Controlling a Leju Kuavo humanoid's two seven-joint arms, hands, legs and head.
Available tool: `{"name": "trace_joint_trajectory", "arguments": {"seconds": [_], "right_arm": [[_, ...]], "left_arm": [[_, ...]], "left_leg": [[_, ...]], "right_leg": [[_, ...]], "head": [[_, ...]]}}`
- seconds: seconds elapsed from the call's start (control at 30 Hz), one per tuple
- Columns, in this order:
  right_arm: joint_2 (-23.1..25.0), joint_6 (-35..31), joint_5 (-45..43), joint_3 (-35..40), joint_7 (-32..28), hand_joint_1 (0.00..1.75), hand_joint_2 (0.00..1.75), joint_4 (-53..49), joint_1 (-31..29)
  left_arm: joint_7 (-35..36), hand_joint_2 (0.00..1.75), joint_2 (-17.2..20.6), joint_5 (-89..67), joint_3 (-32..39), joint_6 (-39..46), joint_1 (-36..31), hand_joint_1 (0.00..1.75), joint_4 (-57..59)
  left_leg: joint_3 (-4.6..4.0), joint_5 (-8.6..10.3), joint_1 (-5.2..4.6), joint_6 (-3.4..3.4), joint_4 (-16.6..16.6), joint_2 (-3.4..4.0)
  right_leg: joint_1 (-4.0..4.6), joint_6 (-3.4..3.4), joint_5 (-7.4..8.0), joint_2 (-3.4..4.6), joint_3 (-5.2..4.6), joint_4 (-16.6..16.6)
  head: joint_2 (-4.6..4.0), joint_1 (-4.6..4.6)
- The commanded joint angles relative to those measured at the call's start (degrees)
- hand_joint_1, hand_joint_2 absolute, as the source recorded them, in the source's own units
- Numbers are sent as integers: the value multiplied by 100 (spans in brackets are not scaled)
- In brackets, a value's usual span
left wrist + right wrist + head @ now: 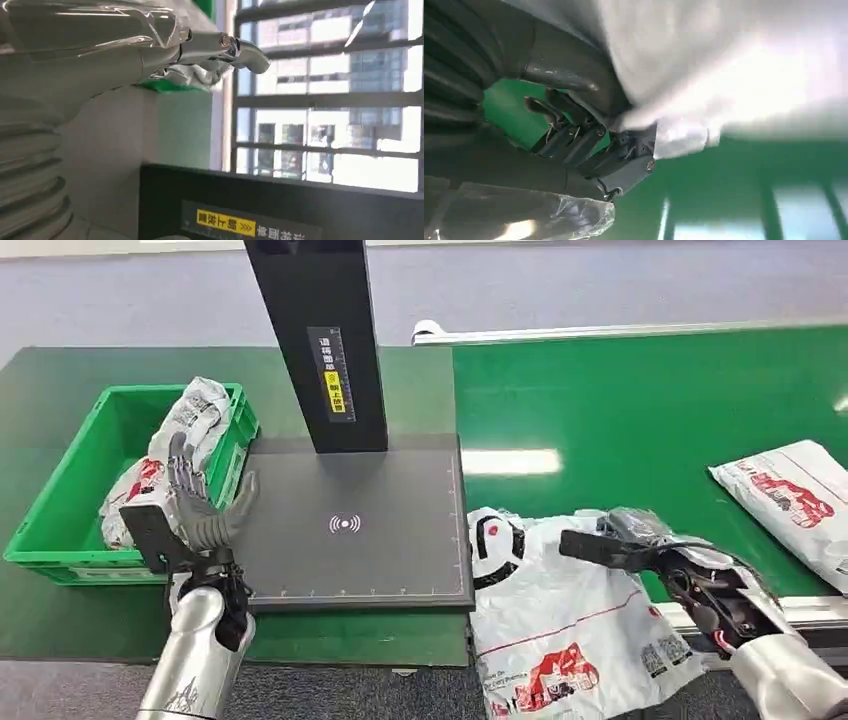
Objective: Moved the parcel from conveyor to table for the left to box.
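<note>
Nearest us, the white parcel (560, 635) with red print hangs off the near edge of the green conveyor (640, 410), its lower part draped down past the belt's metal rail. Our right hand (640, 540) sits on its upper edge, well to the right of where the belt meets the table. From the head view the dark fingers (590, 543) reach across the top of the bag toward the scanner side. The right wrist view shows them curled tight around a fold of white plastic (684, 135), so we read this hand as gripping the parcel. The bag lies partly under the palm and partly bunched between thumb and fingers.

Our left hand (205, 505) is raised above the near left corner of the dark scanner pad (350, 530), just beside the green crate (70, 510). Its fingers are spread and upright, holding nothing; the left wrist view shows one finger (240, 50) extended in open air.

The crate stands at the left end of the table, against the pad's left edge, with two white bags (185, 440) inside, leaning on its right wall. A black post (320, 340) with a yellow label rises from the far edge of the pad. One more white bag (795, 500) lies flat on the belt near its right edge, well apart from the held parcel.
</note>
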Motion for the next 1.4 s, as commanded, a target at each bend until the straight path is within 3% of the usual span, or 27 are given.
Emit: {"name": "trace_joint_trajectory", "arguments": {"seconds": [0.03, 0.17, 0.37, 0.7, 0.93, 1.0, 1.07, 1.1, 1.13, 1.2, 1.27, 1.4], "right_arm": [[1304, -1228, -1025, -3109, -1242, 175, 175, -2283, 1093], [1509, -1751, -1589, -3765, -2201, 175, 175, -3245, 1609], [1808, -2295, -2566, -4069, -3105, 175, 175, -3822, 1747], [1846, -2320, -2672, -4091, -3171, 175, 175, -3877, 1751], [1703, -3309, -2998, -3690, -3252, 175, 175, -4813, 1478], [1550, -3292, -2826, -3311, -3172, 175, 175, -4004, 1007], [1471, -3121, -1951, -2701, -2546, 175, 175, -2732, 305], [1514, -3048, -1862, -2623, -2545, 175, 175, -2451, 173], [1610, -2972, -1339, -2287, -2488, 175, 175, -1441, -273], [1761, -2924, -1173, -2066, -2855, 175, 175, -652, -588], [1940, -2947, -1318, -2003, -3252, 175, 175, -291, -717], [2327, -2190, -2067, -1633, -3252, 175, 175, -402, -708]], "left_arm": [[-808, 175, -280, 13, 226, 958, 450, 0, -800], [-965, 175, -320, 178, 142, 1273, 452, 0, -958], [-965, 175, -286, 399, 161, 1250, 480, 0, -1004], [-965, 175, -287, 410, 173, 1239, 476, 0, -1016], [-965, 175, -372, 475, 292, 1174, 379, 0, -1180], [-965, 175, -399, 387, 314, 1311, 423, 0, -1319], [-965, 175, -401, 371, 311, 1303, 489, 0, -1363], [-965, 175, -397, 319, 294, 1327, 492, 0, -1386], [-965, 175, -423, 277, 280, 1318, 459, 0, -1386], [-965, 175, -438, 246, 241, 1330, 402, 0, -1385], [-965, 175, -449, 250, 211, 1316, 335, 0, -1309], [-965, 175, -384, 343, 144, 1278, 162, 0, -1134]], "left_leg": [[22, -9, 4, -6, -11, 38], [2, -3, 9, -1, -4, -25], [5, -4, 2, -2, -8, -15], [17, -5, 3, 0, -10, -13], [9, -7, -2, -1, -3, -9], [-2, -5, 0, -1, 3, -4], [5, -7, 0, -1, 2, 17], [15, -9, 1, 0, -2, 44], [17, -8, 2, 0, -4, 51], [30, -5, 5, -1, -7, 65], [36, 0, 6, -3, -14, 61], [27, 2, 6, -6, -4, 25]], "right_leg": [[4, -9, 1, 41, 3, -10], [9, -7, -8, -21, 2, -7], [3, -9, -8, -10, 5, -8], [4, -9, -7, -8, 12, -12], [-1, -9, -10, -2, 1, -1], [1, -7, -6, 1, -10, 4], [1, -7, 0, 22, -7, 1], [2, -8, 7, 48, -2, -5], [3, -8, 9, 51, -1, -6], [7, -10, 13, 63, 7, -10], [8, -15, 17, 60, 13, -15], [6, -14, 3, 26, 11, -2]], "head": [[0, -2], [0, 2], [0, 0], [2, 0], [0, 0], [0, 0], [0, 0], [0, 0], [0, -2], [2, -2], [0, -2], [0, 0]]}}
